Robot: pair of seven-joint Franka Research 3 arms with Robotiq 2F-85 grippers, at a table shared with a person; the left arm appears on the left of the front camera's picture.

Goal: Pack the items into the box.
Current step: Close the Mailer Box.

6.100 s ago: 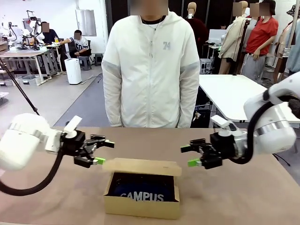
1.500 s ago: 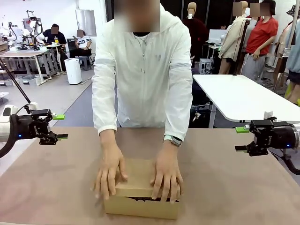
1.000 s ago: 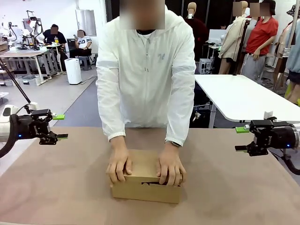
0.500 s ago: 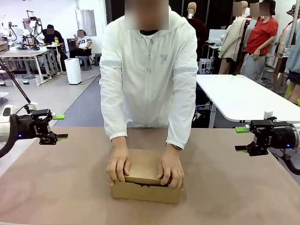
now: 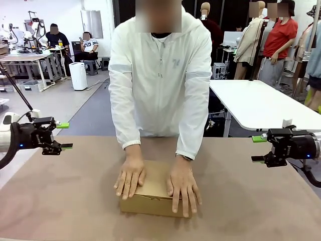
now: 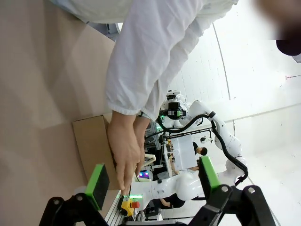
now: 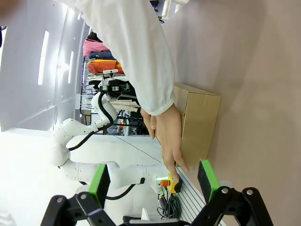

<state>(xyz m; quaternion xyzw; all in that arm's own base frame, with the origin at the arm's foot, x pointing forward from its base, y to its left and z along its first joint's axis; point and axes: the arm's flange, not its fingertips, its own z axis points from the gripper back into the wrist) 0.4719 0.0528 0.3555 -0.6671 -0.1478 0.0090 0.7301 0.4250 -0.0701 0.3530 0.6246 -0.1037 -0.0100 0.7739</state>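
Note:
The brown cardboard box (image 5: 150, 200) sits near the front middle of the table with its flap lid down. A person's two hands (image 5: 129, 176) lie flat on the lid. The items are hidden inside the closed box. My left gripper (image 5: 61, 135) hovers open at the table's far left, well away from the box. At the far right my right gripper (image 5: 258, 148) is open too, with nothing between its fingers. The left wrist view shows the box (image 6: 91, 146) under a hand beyond the open gripper (image 6: 153, 177). The right wrist view shows the box (image 7: 200, 126) beyond the open gripper (image 7: 154, 181).
The brown table (image 5: 261, 201) spreads wide on both sides of the box. The person in a white jacket (image 5: 160, 75) stands at the far edge, leaning over it. A white table (image 5: 251, 103) stands behind on the right.
The person's hands went from gripping the box's lid edges to lying flat on the closed lid. Both grippers moved outward and up and stayed open.

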